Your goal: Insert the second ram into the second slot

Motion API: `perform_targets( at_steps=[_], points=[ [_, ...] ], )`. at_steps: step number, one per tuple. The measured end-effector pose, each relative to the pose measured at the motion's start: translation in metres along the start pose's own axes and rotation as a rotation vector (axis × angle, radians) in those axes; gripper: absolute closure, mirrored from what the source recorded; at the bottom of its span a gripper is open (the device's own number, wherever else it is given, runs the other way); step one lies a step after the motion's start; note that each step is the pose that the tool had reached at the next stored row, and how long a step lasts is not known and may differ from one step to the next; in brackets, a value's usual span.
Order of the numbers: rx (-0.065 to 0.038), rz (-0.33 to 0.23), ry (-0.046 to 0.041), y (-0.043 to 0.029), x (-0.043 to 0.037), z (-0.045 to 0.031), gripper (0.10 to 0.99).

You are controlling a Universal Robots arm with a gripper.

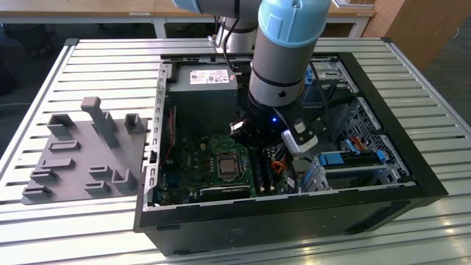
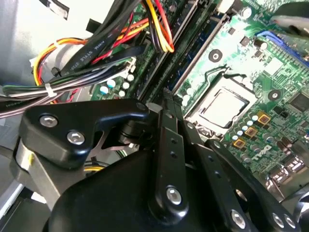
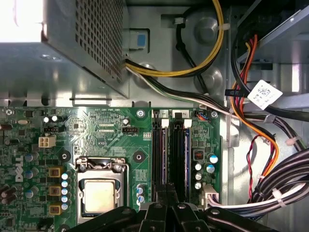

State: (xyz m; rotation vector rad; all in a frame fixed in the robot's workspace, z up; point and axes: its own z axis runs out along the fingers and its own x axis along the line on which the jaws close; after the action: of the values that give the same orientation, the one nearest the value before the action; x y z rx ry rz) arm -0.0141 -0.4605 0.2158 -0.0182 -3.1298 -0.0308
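Gripper [image 3: 166,200] is down over the motherboard's RAM slots [image 3: 171,154], fingers nearly closed; can't tell whether anything is pinched. Second ram [image 3: 179,159] looks seated in its slot, probably the final press. Judged: needs an even downward push.

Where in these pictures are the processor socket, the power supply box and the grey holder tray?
processor socket [image 3: 100,195], first wrist view, on its silver centre plate.
power supply box [image 1: 200,88], exterior view, on its top face beside the white label.
grey holder tray [image 1: 74,165], exterior view, on its flat base.
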Motion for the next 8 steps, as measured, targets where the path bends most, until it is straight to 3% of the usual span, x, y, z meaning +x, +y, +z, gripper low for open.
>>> perform_targets(
  at_steps=[4, 6, 8],
  points=[
    [-0.001, 0.000, -0.0005, 0.0002, -0.0001, -0.0003, 0.980],
    [-0.004, 0.000, -0.0013, 0.0006, -0.0001, -0.0031, 0.980],
    [-0.001, 0.000, -0.0003, 0.0003, 0.0001, -0.0078, 0.980]
  ],
)
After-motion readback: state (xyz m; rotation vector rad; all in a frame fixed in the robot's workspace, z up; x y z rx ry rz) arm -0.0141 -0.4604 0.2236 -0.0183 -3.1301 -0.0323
